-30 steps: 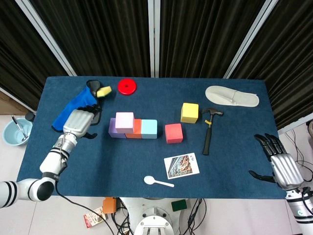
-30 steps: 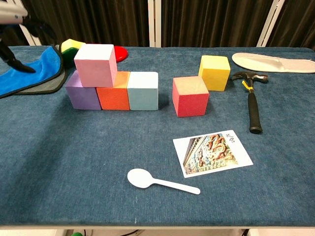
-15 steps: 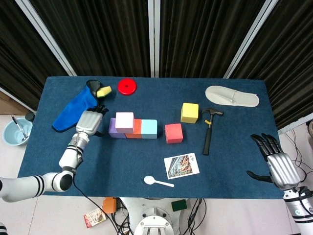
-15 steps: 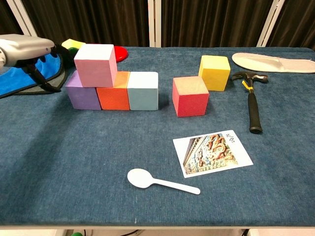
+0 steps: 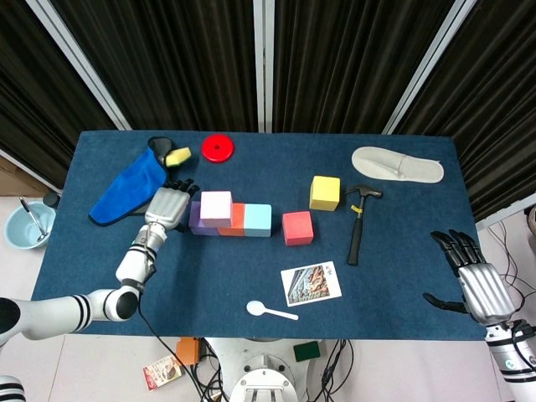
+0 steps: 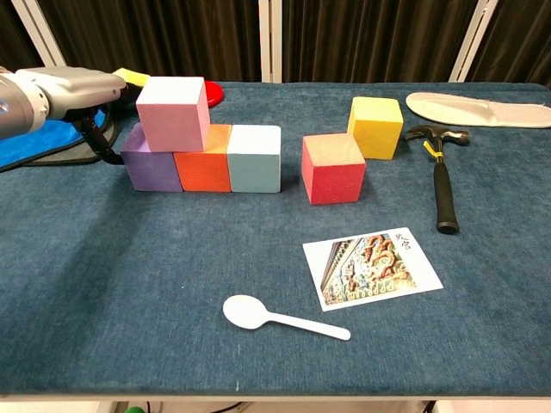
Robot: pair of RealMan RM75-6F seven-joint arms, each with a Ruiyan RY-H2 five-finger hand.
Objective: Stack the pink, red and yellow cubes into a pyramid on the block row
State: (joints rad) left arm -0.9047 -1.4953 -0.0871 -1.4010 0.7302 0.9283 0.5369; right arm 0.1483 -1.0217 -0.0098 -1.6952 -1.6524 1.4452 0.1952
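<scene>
Left hand (image 5: 170, 205) sat at the left end of the block row (image 5: 230, 220), fingers (image 5: 186, 186) apart and holding nothing, its side close against or touching the purple block (image 6: 149, 168); contact could not be settled from either view. In the chest view the same hand (image 6: 79, 88) came in from the left edge, level with the row's top.

Pink cube (image 5: 215, 205) already rested on the row, straddling the purple block and the orange block (image 6: 203, 169), its edges roughly square to them. Light blue block (image 6: 254, 158) closed the row on the right, top bare.

Red cube (image 5: 297, 228) stood on the desk (image 5: 209, 276) just right of the row, apart from it by a small gap. Yellow cube (image 5: 325, 193) stood behind and right of the red one, near the hammer (image 5: 358, 224).

Right hand (image 5: 473, 276) hung off the desk's right front corner, fingers spread, empty, well apart from everything.

Judgement: pink was placed; red looked next, for the seat over orange and light blue. Red lay to the right of the left hand, with the whole row between them; the right hand had an open path to it from the other side, though neither was near. A cube has no long axis, so any square approach should serve.
</scene>
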